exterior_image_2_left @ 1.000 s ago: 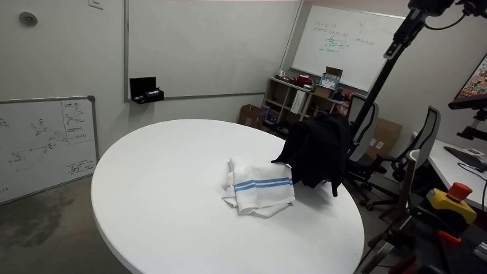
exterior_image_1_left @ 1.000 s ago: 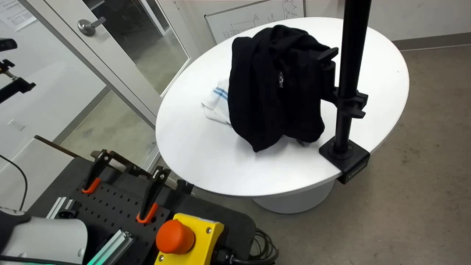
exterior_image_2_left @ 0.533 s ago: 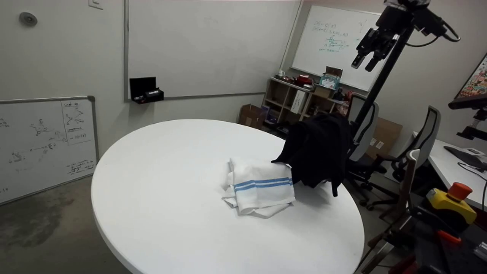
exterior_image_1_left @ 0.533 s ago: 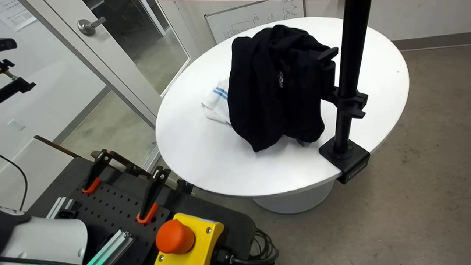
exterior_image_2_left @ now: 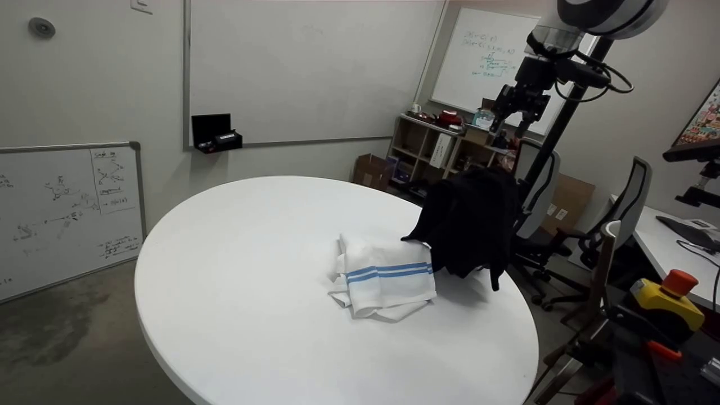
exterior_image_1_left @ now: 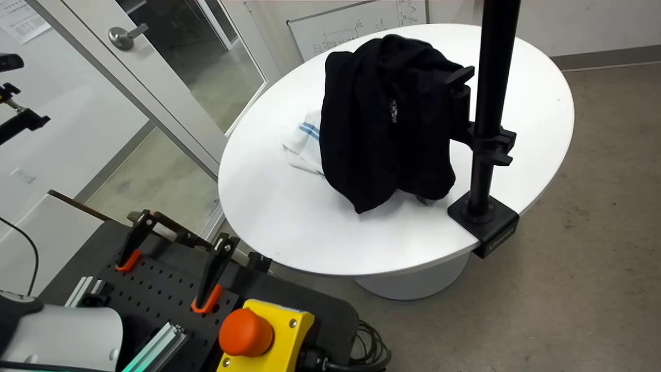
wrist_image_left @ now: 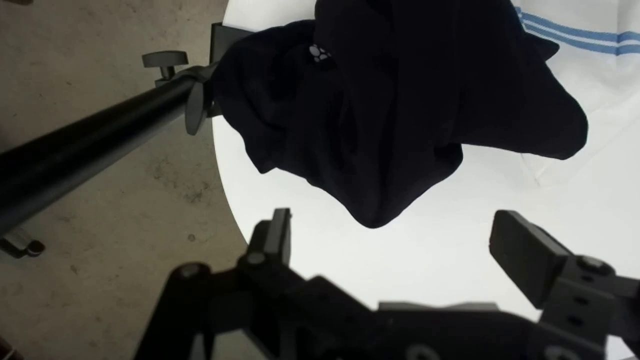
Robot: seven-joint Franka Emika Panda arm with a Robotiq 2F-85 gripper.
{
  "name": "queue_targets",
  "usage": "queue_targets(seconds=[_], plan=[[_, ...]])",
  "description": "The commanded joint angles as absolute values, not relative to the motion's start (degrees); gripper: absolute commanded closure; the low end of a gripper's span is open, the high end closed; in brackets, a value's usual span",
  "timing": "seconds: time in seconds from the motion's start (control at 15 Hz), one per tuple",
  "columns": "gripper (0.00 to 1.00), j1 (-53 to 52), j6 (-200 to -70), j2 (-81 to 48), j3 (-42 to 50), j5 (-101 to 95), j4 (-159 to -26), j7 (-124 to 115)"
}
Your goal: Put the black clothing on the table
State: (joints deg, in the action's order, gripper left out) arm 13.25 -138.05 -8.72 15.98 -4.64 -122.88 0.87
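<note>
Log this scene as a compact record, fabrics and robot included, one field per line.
Surface: round white table
Fixture: tall black round pole, clamped at the table's rim
Task item: rumpled black fabric garment, beside the pole; what holds it up is mostly hidden
Other fabric: folded white cloth with two blue stripes, lying on the table
Robot: black two-fingered claw, open, holding nothing
Nearby: yellow box with a round orange button, at a black pegboard-topped bench

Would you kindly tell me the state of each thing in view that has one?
Gripper: open, holding nothing.
Black clothing: draped in loose folds, not flat; its support is hidden.
White cloth: folded, lying on the table.
Black pole: fixed at the table's edge.
Emergency-stop button: pressed or released, cannot tell.
Door: shut or ajar, cannot tell.
Small whiteboard: written on.
</note>
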Motion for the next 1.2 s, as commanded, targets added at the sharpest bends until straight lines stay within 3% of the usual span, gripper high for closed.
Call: queue_targets(seconds=[0.0, 0.93, 1.13], plan=[[0.00, 13.6, -135.1, -12.8, 14.8, -3.5, -119.2, 0.7], [0.00, 13.3, -129.4, -19.4, 14.1, -6.2, -117.8, 0.8], [0.19, 13.2, -129.3, -19.8, 14.0, -6.4, -117.7, 0.8]])
